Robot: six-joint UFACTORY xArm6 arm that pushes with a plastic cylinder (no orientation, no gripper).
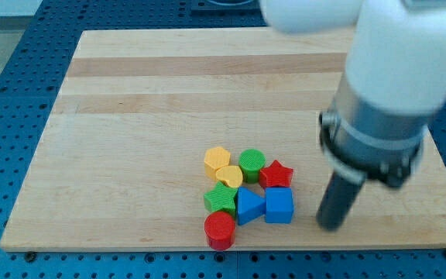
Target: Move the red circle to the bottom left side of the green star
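Note:
The red circle [220, 229] sits near the board's bottom edge, just below the green star [221, 199] and touching it. My tip [330, 226] rests on the board at the view's right, apart from the cluster, about a block's width to the right of the blue cube [279, 205]. The rod rises from the tip into the arm's grey and white body [378, 101].
Packed around the green star are a blue triangle [248, 207], a red star [276, 174], a green circle [252, 164], a yellow heart [229, 177] and a yellow hexagon [217, 160]. The wooden board [130, 116] lies on a blue perforated table [6, 77].

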